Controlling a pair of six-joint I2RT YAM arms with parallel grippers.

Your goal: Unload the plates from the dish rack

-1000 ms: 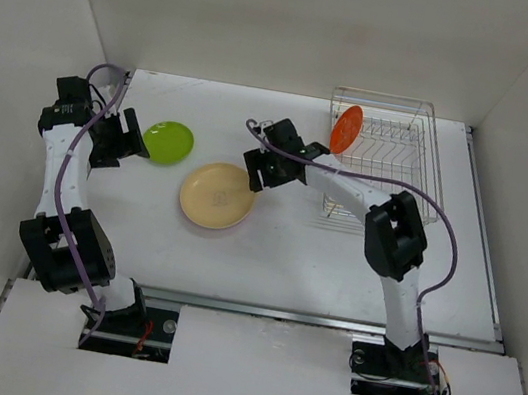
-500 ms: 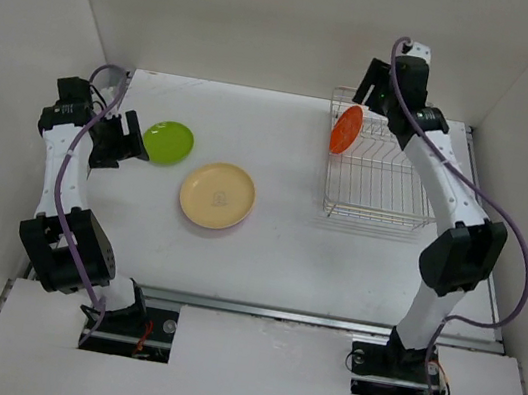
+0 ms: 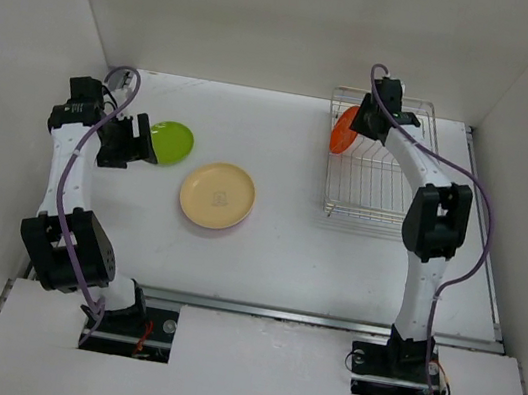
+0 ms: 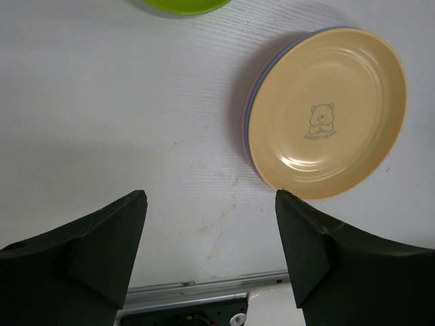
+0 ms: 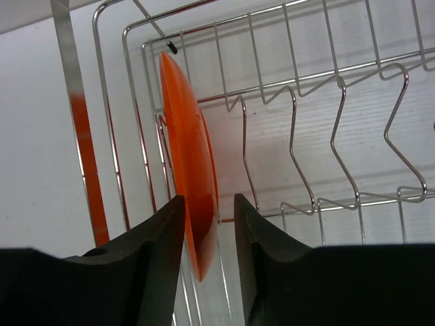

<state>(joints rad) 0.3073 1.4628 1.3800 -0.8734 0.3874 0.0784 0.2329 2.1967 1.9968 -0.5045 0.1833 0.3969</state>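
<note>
The orange plate (image 3: 344, 130) stands on edge at the left end of the silver wire dish rack (image 3: 427, 179). My right gripper (image 3: 363, 123) is closing, with its jaws on either side of the orange plate's (image 5: 190, 197) rim and a small gap at the right finger (image 5: 262, 238). The rack's wires (image 5: 340, 75) hold nothing else. The cream-yellow plate (image 3: 217, 195) lies on the table on top of the blue and pink plates, whose rims (image 4: 253, 102) show in the left wrist view. The lime green plate (image 3: 170, 141) lies to its left. My left gripper (image 3: 137, 141) is open and empty beside it.
White walls enclose the table on three sides. The metal strip of the table's near edge (image 4: 204, 292) shows under my left gripper (image 4: 211, 204). The cream-yellow plate (image 4: 329, 112) has a small bear print. Only the lime green plate's edge (image 4: 183, 5) shows at the top of the left wrist view.
My right arm swung from the plate stack up to the rack, then came down over the orange plate's rim. My left gripper shifted slightly right towards the lime green plate.
</note>
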